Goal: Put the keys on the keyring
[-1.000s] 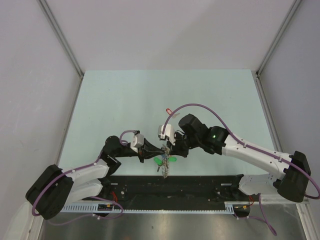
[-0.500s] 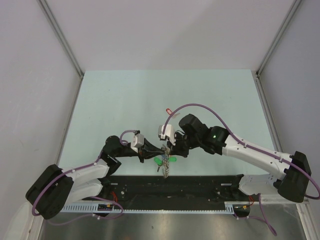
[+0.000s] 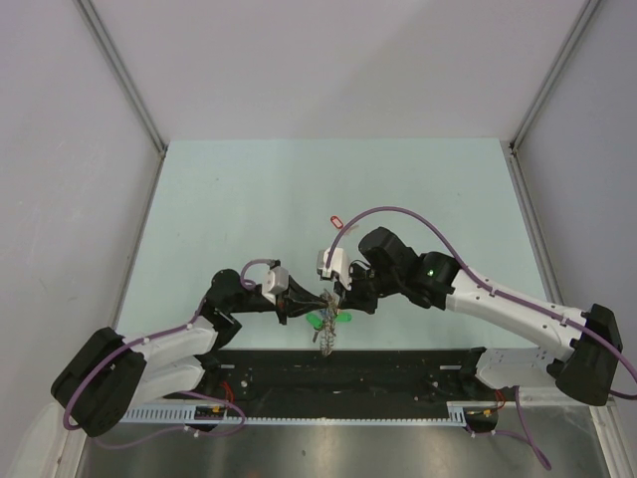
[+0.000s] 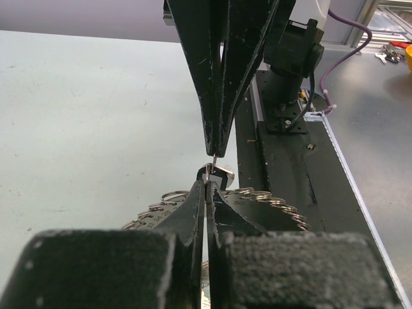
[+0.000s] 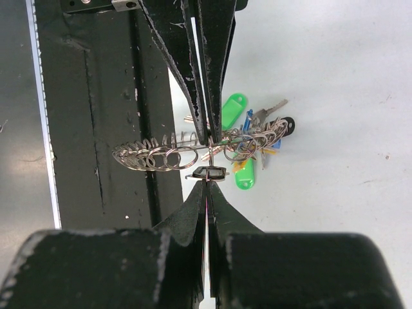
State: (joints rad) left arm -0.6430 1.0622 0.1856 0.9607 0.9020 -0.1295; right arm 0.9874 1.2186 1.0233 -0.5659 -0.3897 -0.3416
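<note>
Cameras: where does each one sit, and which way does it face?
Top external: fixed above and behind the bases, looking down on the pale green table; both arms show, black left pincer and right pincer nearly touching.
Left wrist: on the left arm, looking along its own shut fingers towards the right pincer.
Right wrist: on the right arm, looking down past its fingers at the thin grey metal wire keyring.
Shared: both wrist views show the pincers nearly tip to tip.
</note>
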